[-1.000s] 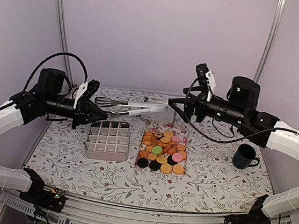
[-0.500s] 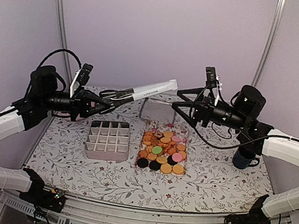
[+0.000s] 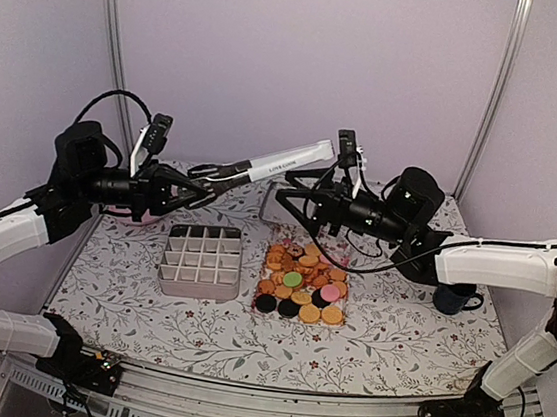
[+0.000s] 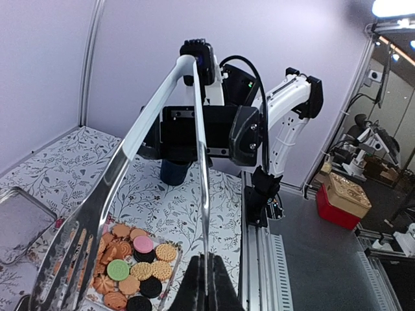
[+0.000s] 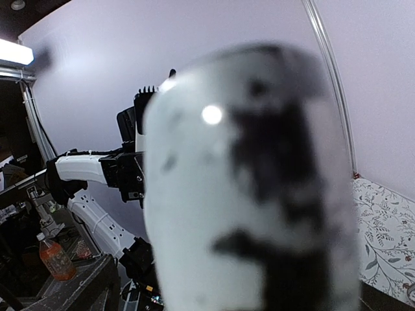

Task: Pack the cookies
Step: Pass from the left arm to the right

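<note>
Floral desk (image 3: pixel 395 333) | left pincer (image 3: pixel 198 187) clamped shut on serving tongs (image 3: pixel 284 159), raised apparently for handover; right pincer (image 3: pixel 295 195) gaped wide to receive | cookies (image 3: pixel 302 282) lay unpacked

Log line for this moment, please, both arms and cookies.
left gripper: shut on tongs, aloft | right gripper: open, near tongs' handle end | cookies: piled beside divider tray, none packed

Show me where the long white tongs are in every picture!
Top external: the tongs slant across the upper middle, between the two arms.
Left wrist: the tongs fill the middle, running from the bottom edge up to the top centre.
Right wrist: probably the blurred white shape filling the middle; it is too blurred to be sure.
Shared landmark: the flowery table.
</note>
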Robot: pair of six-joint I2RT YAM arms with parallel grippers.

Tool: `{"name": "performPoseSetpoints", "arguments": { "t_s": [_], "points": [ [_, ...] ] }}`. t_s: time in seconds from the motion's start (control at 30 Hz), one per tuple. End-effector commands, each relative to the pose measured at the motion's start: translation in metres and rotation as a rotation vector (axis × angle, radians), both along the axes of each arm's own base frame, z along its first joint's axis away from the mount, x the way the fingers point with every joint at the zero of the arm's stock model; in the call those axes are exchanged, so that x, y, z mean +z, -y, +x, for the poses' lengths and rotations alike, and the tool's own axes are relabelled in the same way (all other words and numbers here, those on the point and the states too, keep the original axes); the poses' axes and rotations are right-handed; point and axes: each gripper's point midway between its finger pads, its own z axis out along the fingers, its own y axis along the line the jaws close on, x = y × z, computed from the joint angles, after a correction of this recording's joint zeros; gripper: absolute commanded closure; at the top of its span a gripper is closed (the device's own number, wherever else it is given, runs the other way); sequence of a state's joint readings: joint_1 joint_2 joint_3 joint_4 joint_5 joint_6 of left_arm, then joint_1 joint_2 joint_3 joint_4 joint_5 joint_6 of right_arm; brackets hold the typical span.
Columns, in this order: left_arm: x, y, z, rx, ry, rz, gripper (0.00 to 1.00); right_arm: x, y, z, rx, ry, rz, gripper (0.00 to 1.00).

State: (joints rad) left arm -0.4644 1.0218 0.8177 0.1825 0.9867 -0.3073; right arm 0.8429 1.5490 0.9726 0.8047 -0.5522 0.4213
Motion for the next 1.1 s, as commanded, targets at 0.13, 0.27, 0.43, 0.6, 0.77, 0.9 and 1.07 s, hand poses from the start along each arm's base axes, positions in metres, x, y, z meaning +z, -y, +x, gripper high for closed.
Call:
{"name": "performPoseSetpoints", "arguments": {
  "t_s": [0.13,0.27,0.43,0.6,0.77,0.9,1.07],
  "points": [
    [0.009,0.001,-0.007,-0.041,0.014,-0.036,1.00,0.040,-0.012,0.011,-0.087,0.092,0.159,0.00],
    [0.007,0.001,-0.008,-0.050,-0.011,-0.038,1.00,0.041,-0.017,0.014,-0.084,0.092,0.189,0.02],
    [0.006,0.002,-0.008,-0.058,-0.041,-0.044,1.00,0.046,-0.024,0.011,-0.040,0.094,0.218,0.07],
    [0.007,0.003,-0.006,-0.056,-0.058,-0.051,1.00,0.048,-0.031,0.009,-0.001,0.087,0.223,0.14],
    [0.006,0.005,-0.004,-0.059,-0.075,-0.053,1.00,0.045,-0.038,0.013,0.006,0.057,0.219,0.18],
    [0.006,0.006,-0.004,-0.064,-0.074,-0.055,1.00,0.046,-0.041,0.013,0.003,0.055,0.228,0.18],
    [0.008,0.004,-0.009,-0.078,-0.060,-0.054,1.00,0.048,-0.032,0.008,0.034,0.063,0.215,0.14]
  ]
}}
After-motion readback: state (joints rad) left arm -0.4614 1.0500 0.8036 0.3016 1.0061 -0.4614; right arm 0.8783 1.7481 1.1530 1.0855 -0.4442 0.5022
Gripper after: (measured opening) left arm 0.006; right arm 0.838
